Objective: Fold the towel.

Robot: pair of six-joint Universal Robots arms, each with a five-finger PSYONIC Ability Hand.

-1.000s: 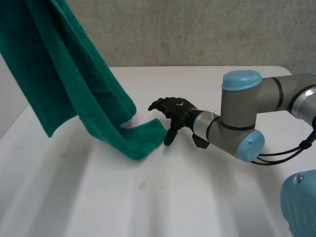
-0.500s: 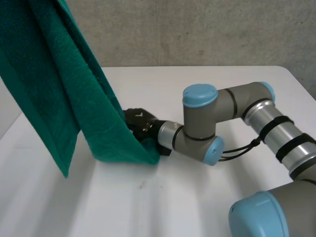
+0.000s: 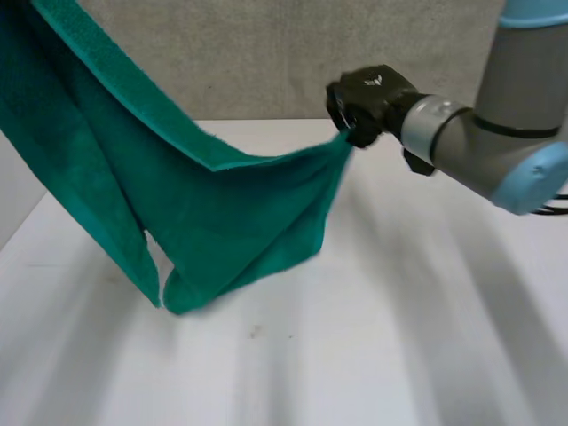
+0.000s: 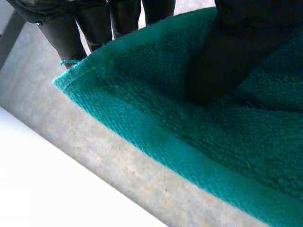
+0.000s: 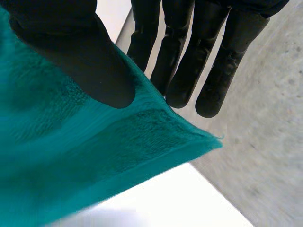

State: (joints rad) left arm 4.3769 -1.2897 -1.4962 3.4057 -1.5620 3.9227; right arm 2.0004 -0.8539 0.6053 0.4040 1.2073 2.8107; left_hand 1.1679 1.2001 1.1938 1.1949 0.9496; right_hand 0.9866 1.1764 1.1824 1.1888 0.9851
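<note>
Teal towel (image 3: 222, 204) hangs in the air over the table (image 3: 399, 337), slung between both hands. Its lowest fold sags close to the table; contact cannot be told. Right hand (image 3: 368, 98) pinches one corner, thumb against fingers. Half a second ago it was low at the towel's trailing end; it is now raised, with that corner lifted. Left hand (image 4: 227, 61) pinches the hem near another corner, thumb on top. Judgement: the second corner is secured, so the towel can be pulled taut and laid flat for folding.
</note>
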